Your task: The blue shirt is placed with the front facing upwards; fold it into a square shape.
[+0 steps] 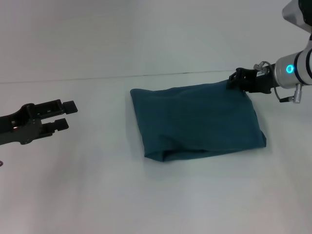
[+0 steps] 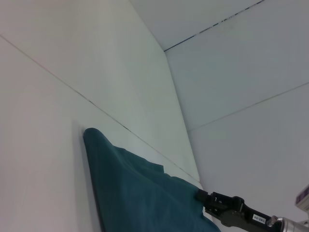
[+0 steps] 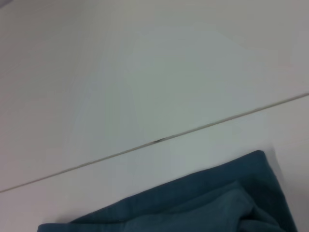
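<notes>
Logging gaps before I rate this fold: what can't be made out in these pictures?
- Shirt front and lettering: folded inside, unseen in every view.
- Right gripper at the shirt's far right corner: head and left wrist views don't show whether it pinches cloth.
- Right wrist view: own fingers absent; shirt cut off by the frame edge.
- Left gripper: open, apart from the shirt; arm cut off by the frame edge.
</notes>
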Available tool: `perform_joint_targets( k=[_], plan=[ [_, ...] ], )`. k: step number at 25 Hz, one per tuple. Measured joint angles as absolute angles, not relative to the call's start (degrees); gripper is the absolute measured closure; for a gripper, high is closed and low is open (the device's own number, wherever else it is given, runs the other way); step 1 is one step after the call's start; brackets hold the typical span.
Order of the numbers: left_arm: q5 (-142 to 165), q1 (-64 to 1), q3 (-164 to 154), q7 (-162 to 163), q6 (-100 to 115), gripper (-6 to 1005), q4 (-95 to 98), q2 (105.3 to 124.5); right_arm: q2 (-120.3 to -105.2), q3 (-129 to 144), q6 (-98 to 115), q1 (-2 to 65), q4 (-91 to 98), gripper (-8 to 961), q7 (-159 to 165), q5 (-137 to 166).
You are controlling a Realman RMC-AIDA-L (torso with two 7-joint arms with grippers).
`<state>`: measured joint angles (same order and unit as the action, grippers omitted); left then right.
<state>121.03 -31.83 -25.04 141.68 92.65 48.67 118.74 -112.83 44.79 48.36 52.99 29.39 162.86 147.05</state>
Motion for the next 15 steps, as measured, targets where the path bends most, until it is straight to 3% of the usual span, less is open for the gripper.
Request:
perform_joint_targets(
  k=[4,12,15],
  plan=[
    [121.0,-31.9,-25.0,141.5,92.6,263,48.1,118.74,-112.81,44.7,48.0,53.3,28.9,641,162.7,147.0],
    [121.0,-32.0,-25.0,141.2,92.5,263,47.4,118.74,-112.83,44.5,48.7,53.3,29.4,833,162.6,146.9],
    [121.0,-32.1,-25.0,141.2,92.5,263,47.4,118.72,-112.77,44.5,49.1,53.2,29.9,860,162.7,146.7]
  ],
)
